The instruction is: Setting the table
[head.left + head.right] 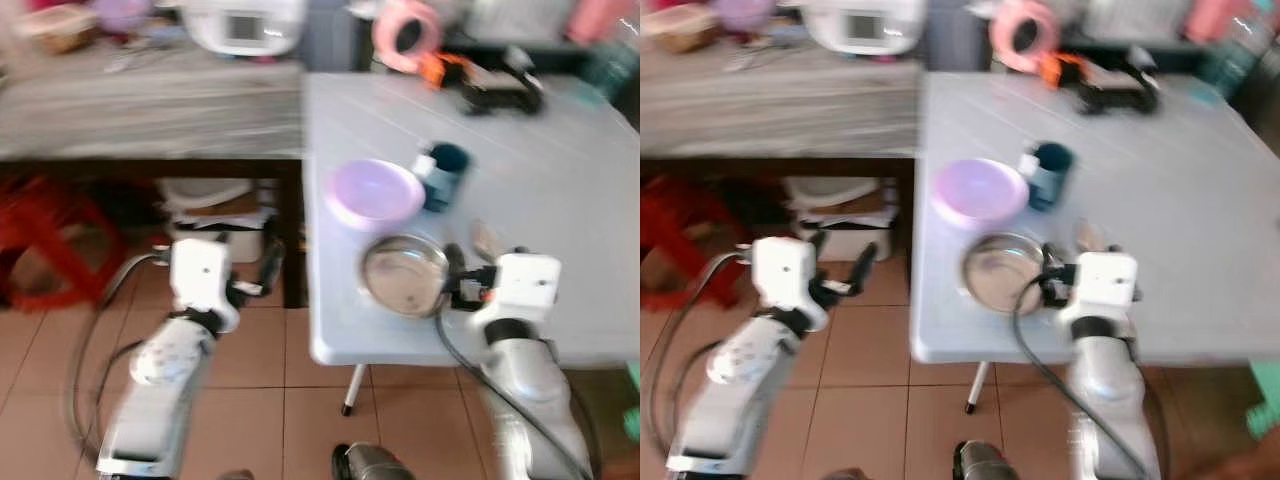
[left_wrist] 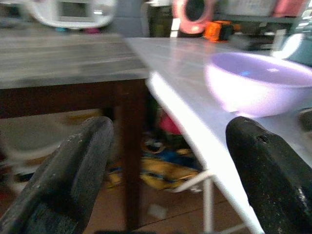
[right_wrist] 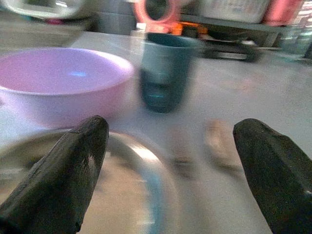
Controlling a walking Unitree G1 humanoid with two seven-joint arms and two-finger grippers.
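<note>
Frames blurred; no brand, label or writing was legible. On the white bench (image 1: 560,180) a steel bowl (image 1: 403,274) sat upright at the near left edge, the lilac bowl (image 1: 375,192) just beyond it and a dark teal cup (image 1: 445,175) standing upright just right of that. Right gripper (image 3: 165,161) hung over the steel bowl's right rim, fingers (image 3: 58,180) spread wide, gripping nothing. Left gripper (image 2: 168,161) hovered off the bench's left edge above the tiled floor (image 1: 260,380), fingers (image 2: 63,180) likewise apart and empty.
</note>
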